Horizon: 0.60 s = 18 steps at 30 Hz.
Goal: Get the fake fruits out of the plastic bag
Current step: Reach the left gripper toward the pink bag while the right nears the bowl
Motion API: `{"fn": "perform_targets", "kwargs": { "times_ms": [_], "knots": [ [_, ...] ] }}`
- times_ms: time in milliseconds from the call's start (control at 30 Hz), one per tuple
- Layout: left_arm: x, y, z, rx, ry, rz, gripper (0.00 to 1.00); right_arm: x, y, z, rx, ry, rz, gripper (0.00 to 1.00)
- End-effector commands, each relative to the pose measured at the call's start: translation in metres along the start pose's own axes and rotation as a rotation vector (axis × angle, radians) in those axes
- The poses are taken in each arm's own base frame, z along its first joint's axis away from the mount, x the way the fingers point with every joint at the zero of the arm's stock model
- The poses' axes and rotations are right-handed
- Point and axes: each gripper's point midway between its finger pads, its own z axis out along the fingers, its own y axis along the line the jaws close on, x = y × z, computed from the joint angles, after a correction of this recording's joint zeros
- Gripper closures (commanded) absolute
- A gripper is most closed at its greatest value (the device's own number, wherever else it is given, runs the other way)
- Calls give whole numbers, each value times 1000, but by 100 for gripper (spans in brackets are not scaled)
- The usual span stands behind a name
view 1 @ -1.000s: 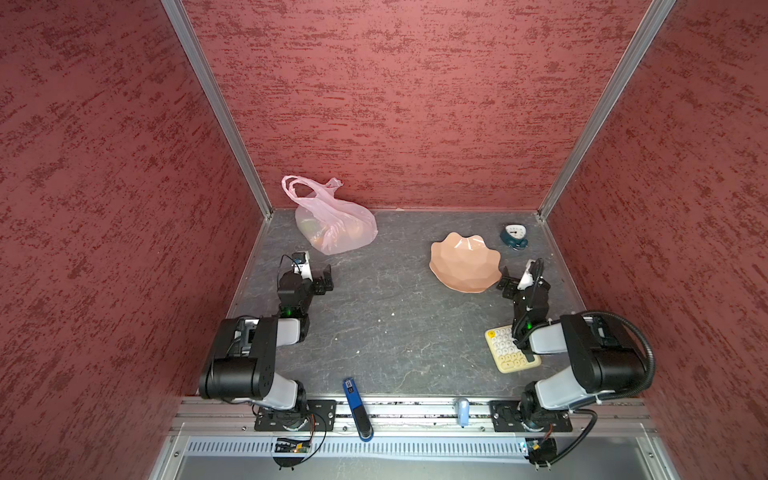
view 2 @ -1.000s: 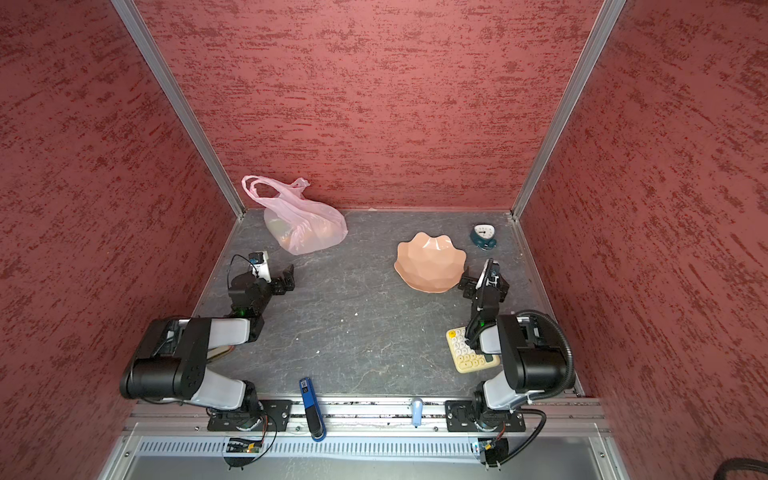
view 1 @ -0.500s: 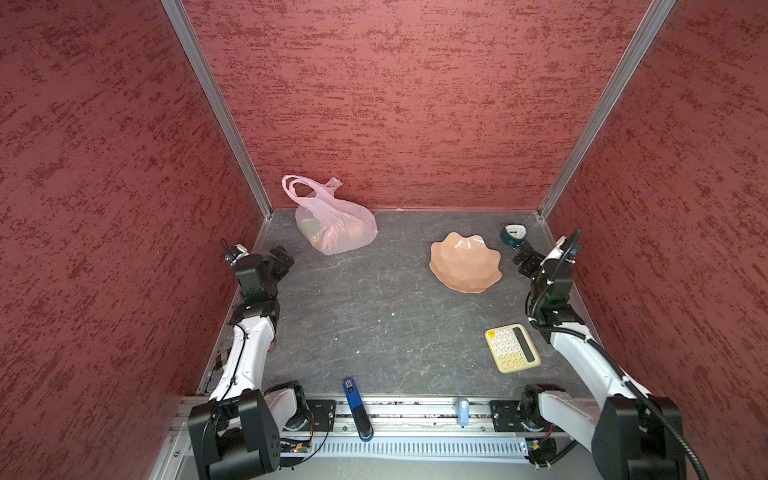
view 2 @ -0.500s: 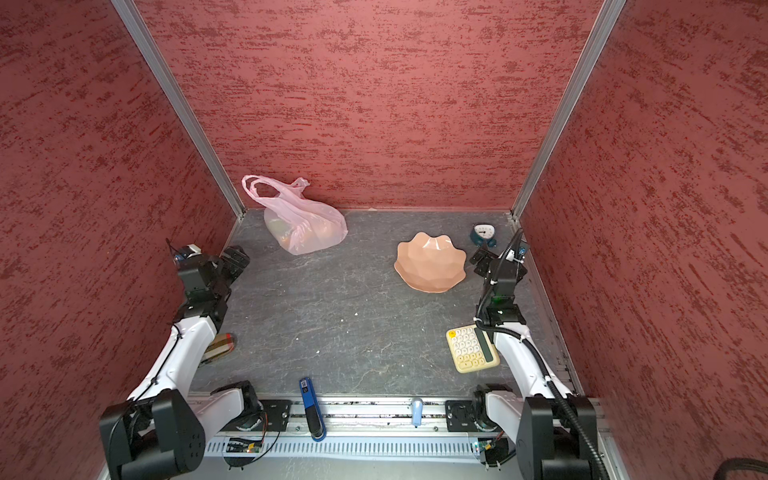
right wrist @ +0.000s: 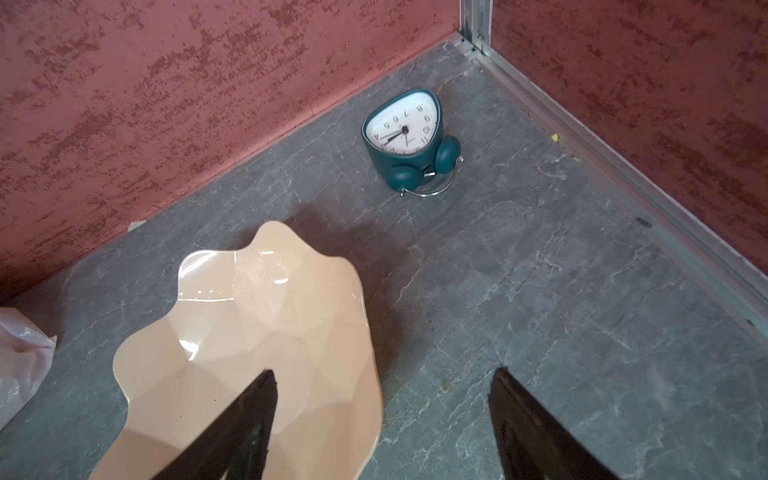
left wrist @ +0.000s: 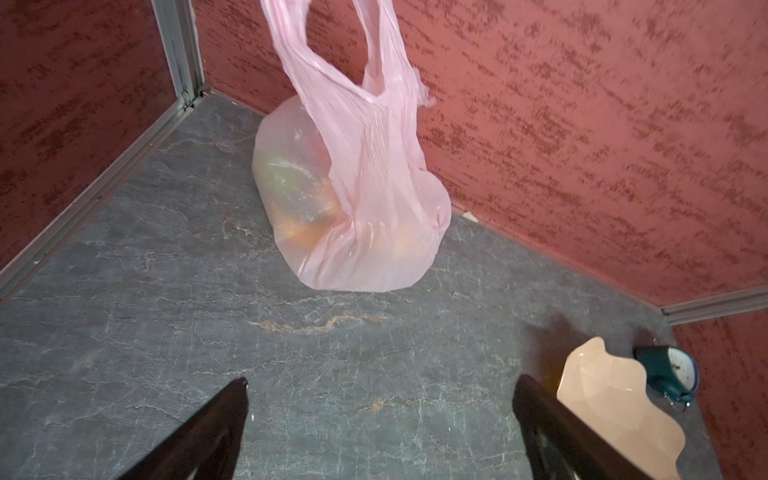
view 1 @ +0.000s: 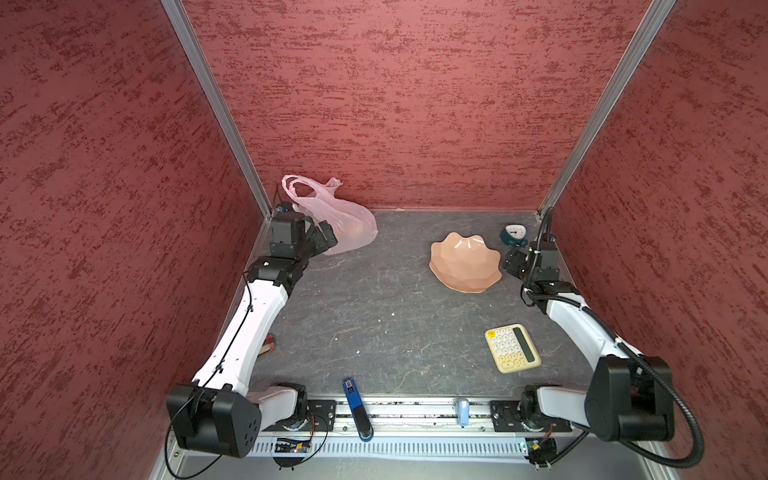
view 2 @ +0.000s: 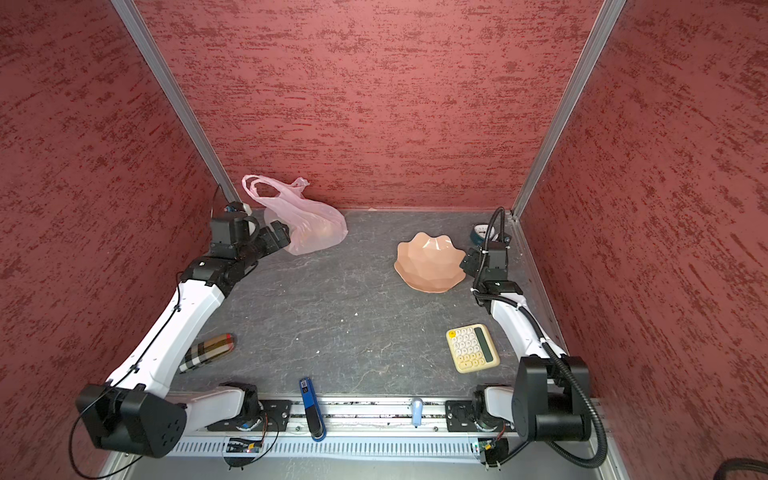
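Observation:
The plastic bag [view 1: 347,224] [view 2: 313,226] [left wrist: 365,216] sits in the far left corner, pale pink, with its loop handles standing up against the back wall. The fake fruits [left wrist: 291,187] show only as blurred green and orange shapes through its film. My left gripper [view 1: 326,235] [view 2: 278,237] [left wrist: 380,380] is open and empty, just in front of the bag on its left side and apart from it. My right gripper [view 1: 510,264] [view 2: 467,262] [right wrist: 384,372] is open and empty at the right rim of the peach bowl [view 1: 465,262] [right wrist: 249,332], one finger above the bowl.
A teal alarm clock [view 1: 514,233] [right wrist: 407,133] lies in the far right corner. A yellow calculator [view 1: 512,348] lies near the right arm. A checked tube [view 2: 208,351] lies beside the left arm. A blue tool [view 1: 355,405] rests on the front rail. Red walls enclose three sides.
Both arms have unfolded and reached toward the back. The left gripper came up to the bag, the right one to the bowl's rim. The right jaws have narrowed a little.

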Motion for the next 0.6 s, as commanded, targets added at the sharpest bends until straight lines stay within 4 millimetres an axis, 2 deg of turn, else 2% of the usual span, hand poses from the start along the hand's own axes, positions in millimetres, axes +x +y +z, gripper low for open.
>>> {"fn": "perform_targets", "kwargs": {
  "times_ms": [0, 167, 333, 400, 433, 567],
  "knots": [
    [23, -11, 0, 16, 101, 78, 1, 16, 5, 7, -35, 82, 21, 24],
    [30, -48, -7, 67, 93, 242, 1, 37, 12, 22, -90, 150, 47, 29],
    [57, -78, -13, 226, 78, 291, 1, 55, 18, 34, -142, 197, 97, 33],
    [61, -86, -22, 231, 39, 347, 1, 56, 20, 35, -159, 199, 112, 34],
    [60, -90, -27, 238, 17, 373, 1, 63, 19, 40, -156, 222, 118, 35],
    [56, -92, -42, 248, -42, 399, 1, 71, 18, 46, -151, 246, 133, 37]
  ]
}}
